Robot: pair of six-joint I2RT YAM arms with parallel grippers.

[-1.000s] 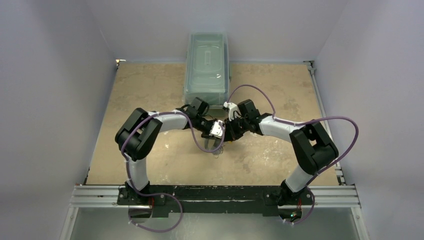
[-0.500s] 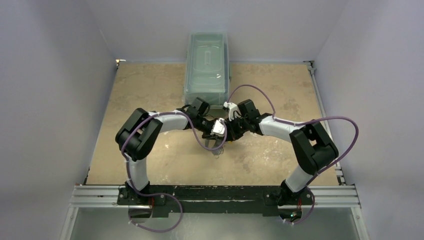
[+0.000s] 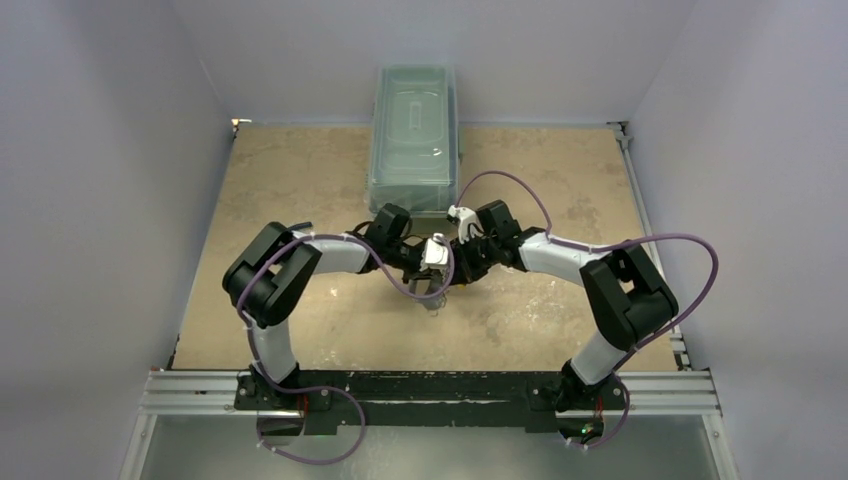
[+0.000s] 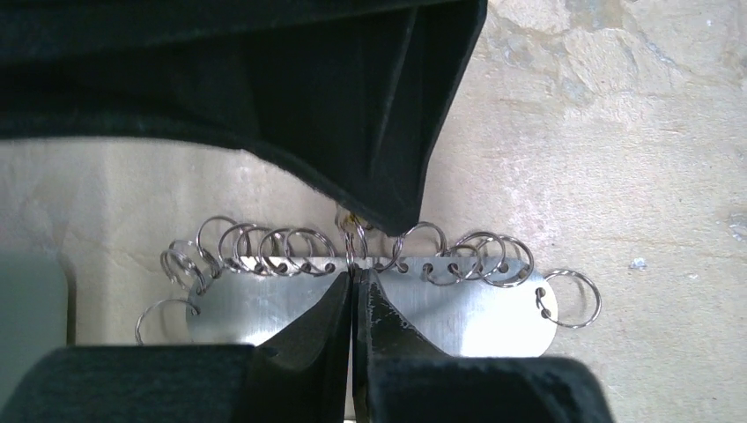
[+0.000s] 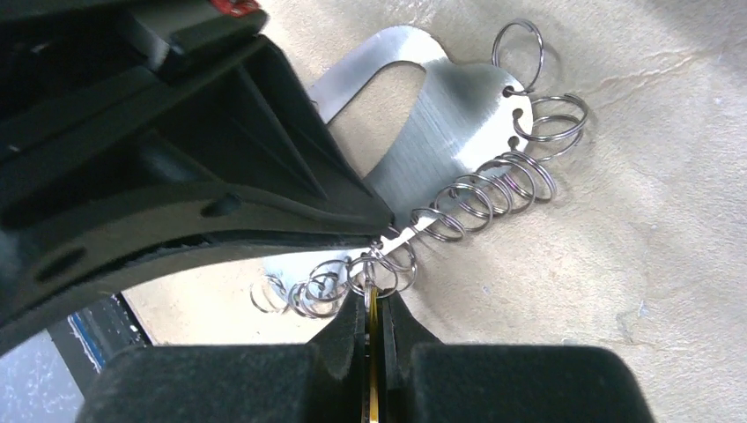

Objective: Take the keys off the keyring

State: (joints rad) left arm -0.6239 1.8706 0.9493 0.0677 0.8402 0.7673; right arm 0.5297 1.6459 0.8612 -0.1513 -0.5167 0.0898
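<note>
The keyring point(image 4: 458, 308) is a flat silvery plate with a row of several small split rings along its top edge; it also shows in the right wrist view point(image 5: 449, 123). My left gripper point(image 4: 355, 280) is shut, its tips meeting at the plate's ringed edge and pinching a thin ring there. Right gripper point(image 5: 373, 295) faces it from the other side and is shut on a thin yellow key point(image 5: 373, 352), seen edge-on with a ring beside it. Other keys are hidden. In the top view both grippers point(image 3: 440, 282) point(image 3: 456, 276) meet at the table's middle.
A clear lidded plastic box point(image 3: 414, 135) stands at the back centre, close behind both wrists. The table's dark front edge point(image 5: 88, 339) shows at the lower left of the right wrist view. Purple cables loop over both arms. Walls close in the mottled tan table point(image 3: 300, 180).
My left gripper has closed from partly open to shut at the keyring's edge, and the left arm's elbow has shifted slightly left. The right arm has stayed put.
</note>
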